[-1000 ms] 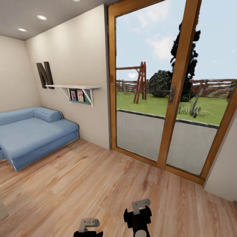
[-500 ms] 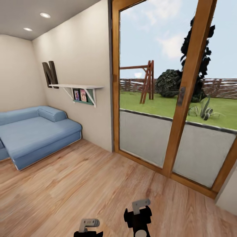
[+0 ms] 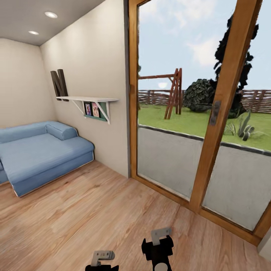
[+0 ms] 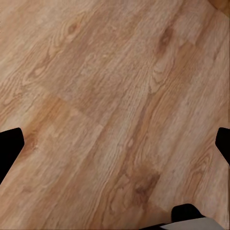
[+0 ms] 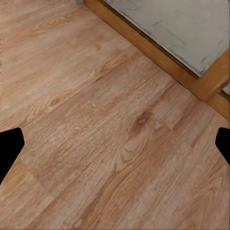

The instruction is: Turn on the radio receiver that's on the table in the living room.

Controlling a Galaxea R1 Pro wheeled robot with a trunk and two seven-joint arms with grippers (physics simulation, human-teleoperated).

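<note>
Left gripper (image 4: 115, 143): dark fingertips at opposite edges of the left wrist view, spread wide, nothing between them; bare light wood floor (image 4: 110, 96) beneath. Right gripper (image 5: 115, 146): likewise released, fingertips far apart and empty, over the same plank floor, with the wooden bottom rail of the glass door (image 5: 158, 52) crossing one corner of the right wrist view and grey paving beyond it. In the head view, both arm ends low at the bottom edge, left gripper (image 3: 101, 259) beside right gripper (image 3: 160, 244), held above the floor (image 3: 94, 210).

Room, outward from the arms: living room with beige walls; blue sofa (image 3: 37, 154) at left against the far wall; white wall shelf (image 3: 88, 101) carrying small framed photos, dark letter N (image 3: 59, 82) standing at its end; recessed ceiling lights (image 3: 51, 15). At right, tall wood-framed glass door (image 3: 226, 105) opening on lawn, a wooden swing frame (image 3: 173, 92), dark shrubs and a fence. Radio receiver and coffee table outside the shown area.

Compared with one second earlier: whole head view shifted, door frame larger and further right, sofa and shelf slightly displaced, consistent with camera motion; arm ends at the same place in the picture.
</note>
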